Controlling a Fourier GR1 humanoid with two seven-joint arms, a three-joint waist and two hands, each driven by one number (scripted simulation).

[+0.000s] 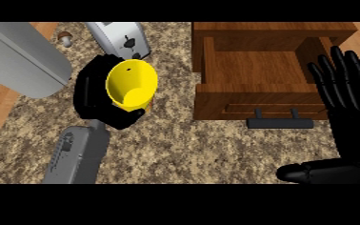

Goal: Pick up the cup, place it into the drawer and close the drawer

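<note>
A yellow cup point(131, 84) sits in my left hand point(96, 95), whose black fingers curl round it; the cup's mouth faces up toward the view. It is held above the speckled counter, left of the wooden drawer point(264, 71). The drawer stands pulled open, its inside bare, with a dark handle point(279, 122) on its front. My right hand point(339, 90) is at the right edge, fingers straight and pointing up, over the drawer's right side.
A silver toaster point(119, 39) stands behind the cup. A large grey rounded object point(32, 64) fills the upper left. A small mushroom point(65, 38) lies near the toaster. Speckled counter point(204, 148) spreads in front of the drawer.
</note>
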